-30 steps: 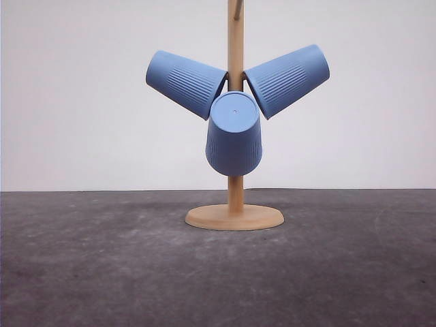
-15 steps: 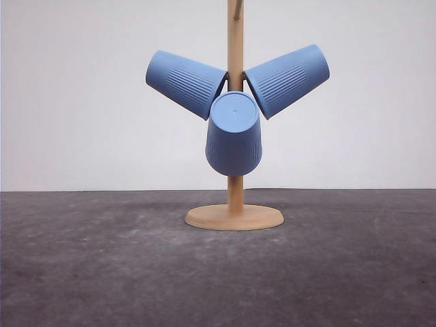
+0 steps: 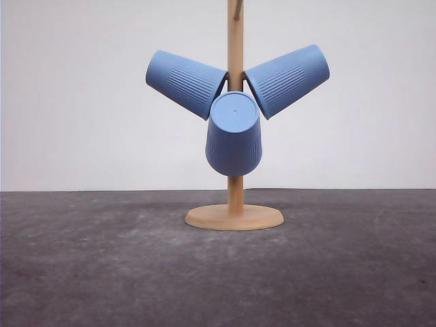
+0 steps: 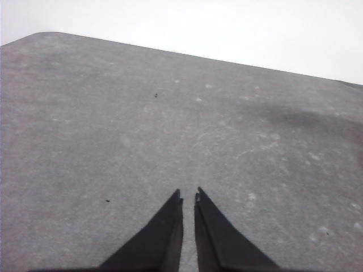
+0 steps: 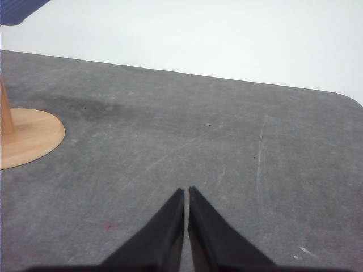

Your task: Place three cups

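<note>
Three light-blue ribbed cups hang on a wooden stand (image 3: 235, 216) at the middle of the dark table. One cup (image 3: 185, 82) tilts out to the left, one cup (image 3: 287, 80) tilts out to the right, and the third cup (image 3: 234, 134) hangs in front with its base toward the camera. In the left wrist view my left gripper (image 4: 189, 196) is shut over bare table with nothing in it. My right gripper (image 5: 186, 191) is shut too and holds nothing, with the stand's round base (image 5: 25, 137) off to one side and a corner of a cup (image 5: 20, 8) at the frame edge.
The dark grey table (image 3: 102, 266) spreads wide on both sides of the stand. A white wall stands behind it. The table's far edge and rounded corners show in both wrist views.
</note>
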Action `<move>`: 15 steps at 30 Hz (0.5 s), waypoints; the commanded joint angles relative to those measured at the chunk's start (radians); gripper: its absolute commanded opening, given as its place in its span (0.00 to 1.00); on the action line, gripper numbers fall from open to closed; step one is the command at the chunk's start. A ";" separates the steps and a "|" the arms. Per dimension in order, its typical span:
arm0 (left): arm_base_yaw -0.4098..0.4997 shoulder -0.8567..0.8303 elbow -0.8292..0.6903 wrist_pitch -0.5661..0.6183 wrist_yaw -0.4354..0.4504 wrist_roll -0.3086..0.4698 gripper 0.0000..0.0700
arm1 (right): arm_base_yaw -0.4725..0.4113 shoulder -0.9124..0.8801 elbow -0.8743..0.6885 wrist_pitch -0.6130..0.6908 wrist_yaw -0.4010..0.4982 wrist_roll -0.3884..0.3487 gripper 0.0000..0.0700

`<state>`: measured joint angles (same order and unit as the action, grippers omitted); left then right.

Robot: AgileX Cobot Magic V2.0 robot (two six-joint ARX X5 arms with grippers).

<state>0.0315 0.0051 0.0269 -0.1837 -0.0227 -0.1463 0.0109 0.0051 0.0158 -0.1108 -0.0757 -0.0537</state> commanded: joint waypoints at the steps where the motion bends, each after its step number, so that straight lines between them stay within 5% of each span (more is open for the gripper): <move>1: 0.000 0.000 -0.014 -0.004 -0.002 0.002 0.02 | -0.002 -0.002 -0.004 0.013 0.000 0.000 0.02; 15: 0.000 0.000 -0.014 -0.004 -0.002 0.002 0.02 | -0.002 -0.002 -0.004 0.013 0.000 0.000 0.02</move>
<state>0.0315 0.0051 0.0269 -0.1837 -0.0227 -0.1467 0.0109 0.0051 0.0158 -0.1108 -0.0757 -0.0536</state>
